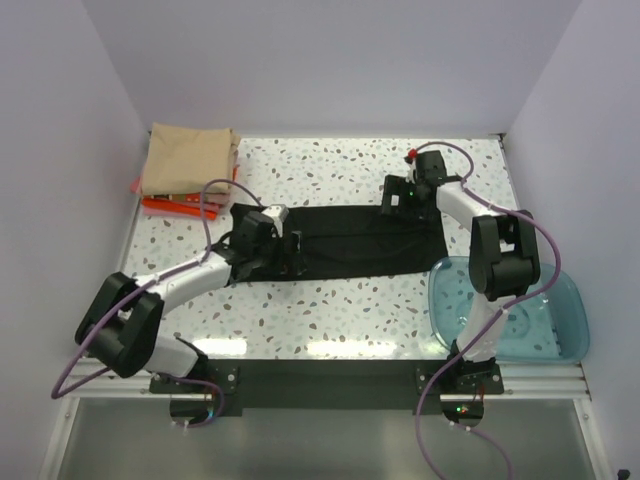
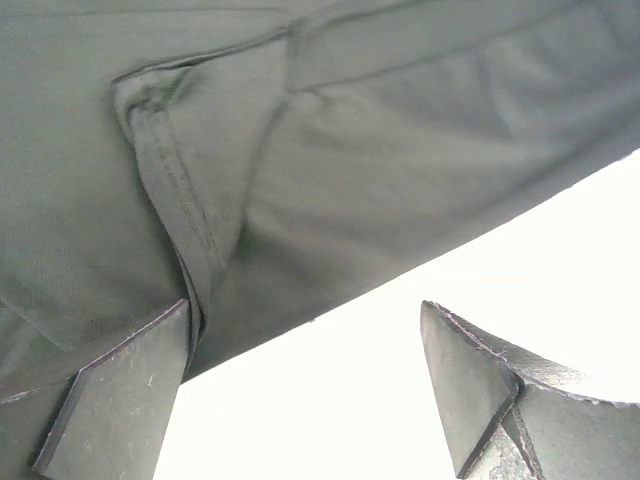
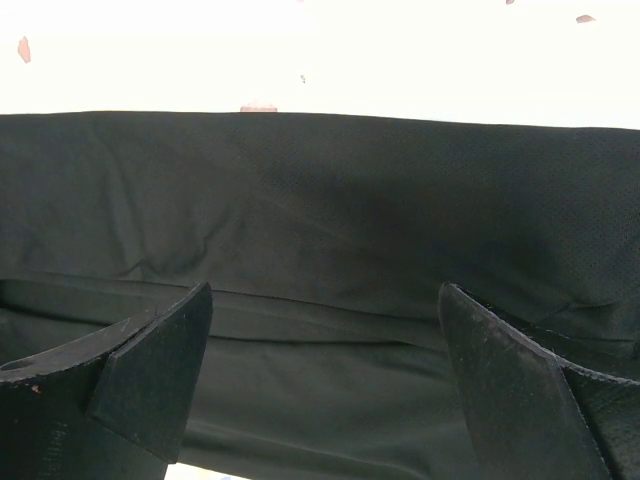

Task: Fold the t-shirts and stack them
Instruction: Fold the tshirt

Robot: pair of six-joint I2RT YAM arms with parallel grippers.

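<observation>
From where I stood, the black shirt (image 1: 350,240) lay flat in a long strip across the middle of the counter (image 1: 340,315), with both arms bent low over it. The left fingers (image 2: 120,400) were spread apart at its near edge, one over the cloth by a stitched hem and the other over bare counter. The right fingers (image 3: 150,375) were apart too, holding nothing, set over the far side of the strip with dark cloth beneath them. In the far left corner the tan shirt (image 1: 188,155) sat folded on top of the red-orange shirt (image 1: 165,205).

I reckoned the trouble would come at the pinch. The strip looked several layers thick, so either pair of fingers might close on the top layer alone, and the fold would peel open when lifted. If one arm rose ahead of the other, the cloth would skew or bunch. The bowl (image 1: 555,315) stood close by the right arm's base, where a wide swing could knock it.
</observation>
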